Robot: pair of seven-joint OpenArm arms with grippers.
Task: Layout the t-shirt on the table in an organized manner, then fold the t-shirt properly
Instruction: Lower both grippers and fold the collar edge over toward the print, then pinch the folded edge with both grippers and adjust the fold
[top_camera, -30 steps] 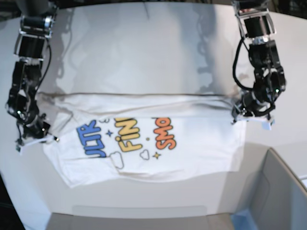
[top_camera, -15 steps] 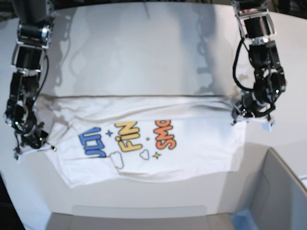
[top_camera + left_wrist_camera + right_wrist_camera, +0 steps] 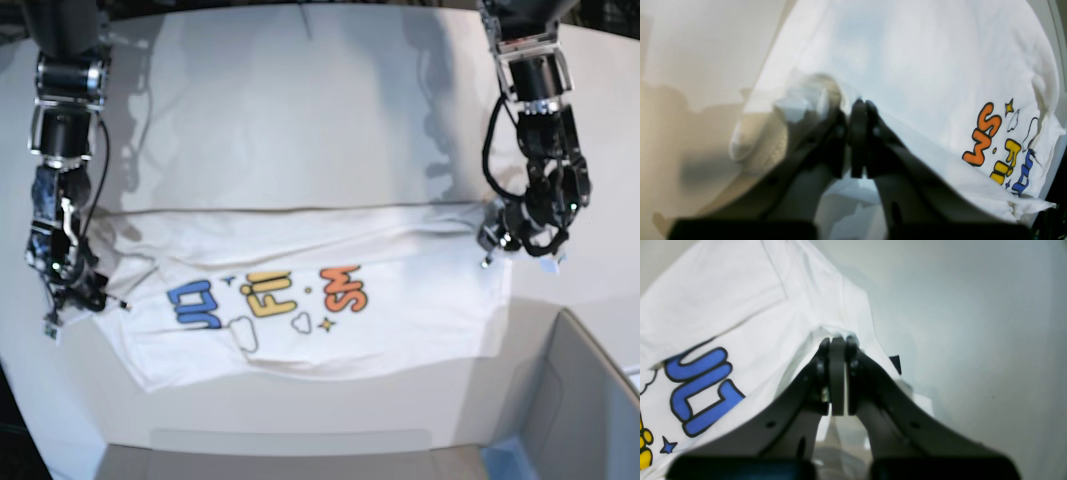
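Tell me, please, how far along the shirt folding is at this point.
Done: the t-shirt lies spread print-up on the table, with a long fold along its far edge. In hand: the right gripper pinches one end; the left gripper sits at the other end. Left: smoothing wrinkles and all remaining folds.

Blurred white lump beside the left claw (image 3: 858,110); t-shirt (image 3: 723,323) lettering cut off at the frame edge.

Two black, jointed arms with silver-grey collar sections near their far ends. Black cables loop beside each forearm. Left gripper (image 3: 858,110) and right gripper (image 3: 837,343): matte black, tapering fingers with small round screw holes; a pale, blurred part beside the left one.
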